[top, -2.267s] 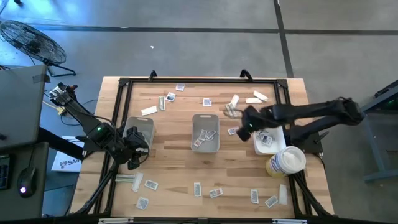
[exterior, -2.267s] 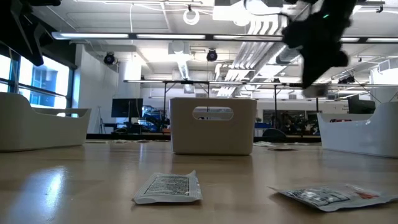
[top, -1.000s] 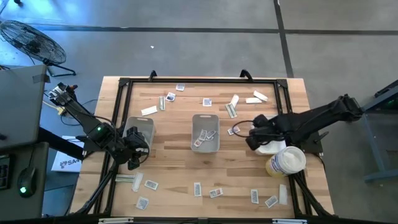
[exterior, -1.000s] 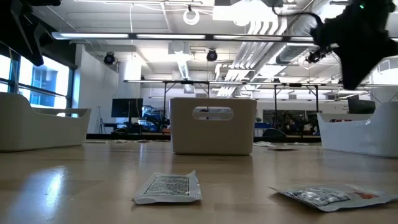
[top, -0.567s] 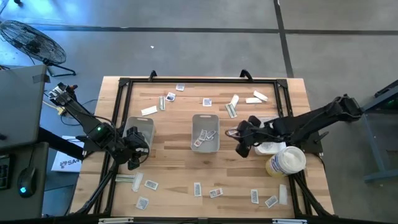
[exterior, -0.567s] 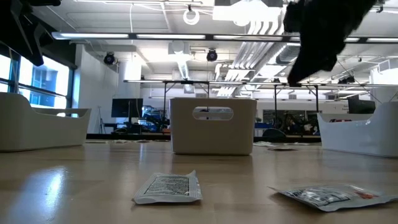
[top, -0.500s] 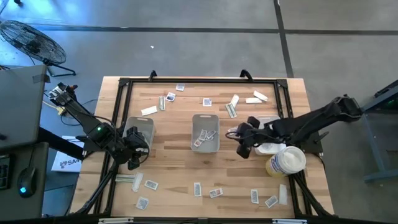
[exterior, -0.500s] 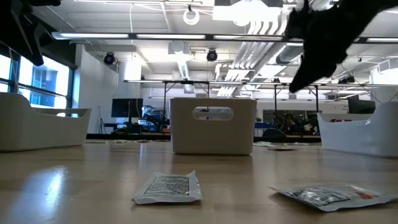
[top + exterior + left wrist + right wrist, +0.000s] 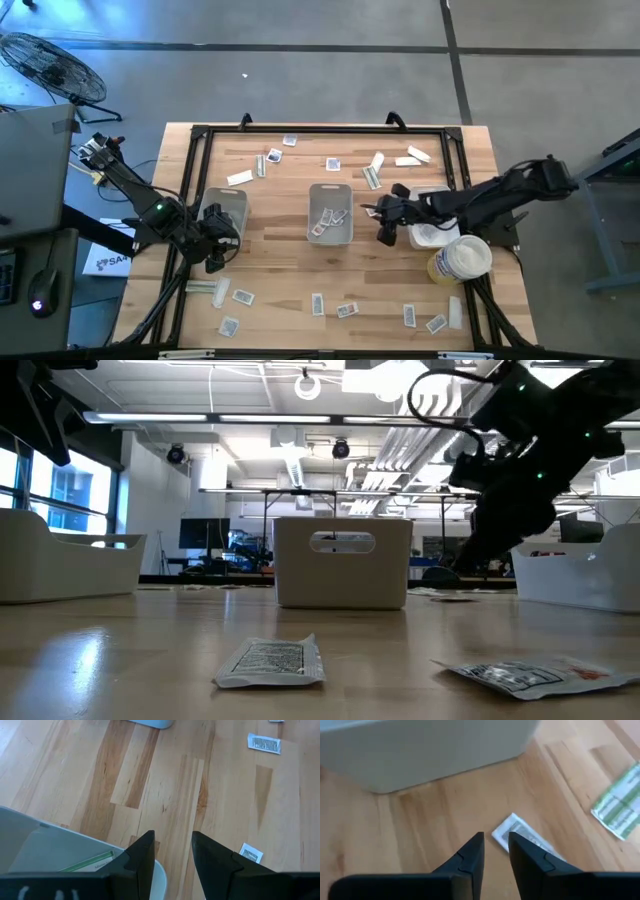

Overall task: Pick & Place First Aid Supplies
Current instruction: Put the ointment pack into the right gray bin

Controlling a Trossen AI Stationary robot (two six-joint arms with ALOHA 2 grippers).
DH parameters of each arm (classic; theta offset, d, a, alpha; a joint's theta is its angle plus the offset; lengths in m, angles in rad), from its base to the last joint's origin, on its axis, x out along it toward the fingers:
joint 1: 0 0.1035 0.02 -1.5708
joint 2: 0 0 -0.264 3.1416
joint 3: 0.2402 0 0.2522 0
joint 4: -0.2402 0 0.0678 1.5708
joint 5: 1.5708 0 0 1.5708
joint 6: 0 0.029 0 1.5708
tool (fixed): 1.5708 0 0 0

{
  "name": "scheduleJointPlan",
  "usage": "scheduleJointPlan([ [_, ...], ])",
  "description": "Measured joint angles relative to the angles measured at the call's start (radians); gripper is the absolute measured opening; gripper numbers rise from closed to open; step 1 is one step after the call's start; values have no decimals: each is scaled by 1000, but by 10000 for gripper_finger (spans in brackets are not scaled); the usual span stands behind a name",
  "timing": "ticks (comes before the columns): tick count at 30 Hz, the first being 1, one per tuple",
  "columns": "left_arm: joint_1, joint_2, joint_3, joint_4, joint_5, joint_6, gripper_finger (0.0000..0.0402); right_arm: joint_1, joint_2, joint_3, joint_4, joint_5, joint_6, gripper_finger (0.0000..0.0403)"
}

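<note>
— Where's the right gripper (image 9: pixel 495 845)?
— Low over the table, fingers slightly parted, grasping nothing; a sachet (image 9: pixel 520 834) lies just past its tips.
— The left gripper (image 9: pixel 171 851)?
— Parted too, empty, over its tray (image 9: pixel 45 851).

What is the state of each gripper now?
Left gripper: open, empty, beside the left tray.
Right gripper: open, empty, above a sachet.

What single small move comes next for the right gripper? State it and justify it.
Probably lower the right gripper straight onto the printed sachet ahead of its fingertips. The sachet lies flat on the wood beside the grey tray, and nothing shows between the slightly parted fingers, so it seems empty.
</note>
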Motion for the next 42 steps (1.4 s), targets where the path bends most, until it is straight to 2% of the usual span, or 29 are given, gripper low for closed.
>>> scheduleJointPlan([
  [6,0,0,0,0,0,0,128,-30,101,2,87,-52,-29,99],
  [12,0,0,0,0,0,0,128,-45,182,4,107,-38,-51,106],
  [25,0,0,0,0,0,0,128,-46,145,2,125,-19,-83,101],
  [42,0,0,0,0,0,0,128,-114,260,6,189,-59,-109,95],
])
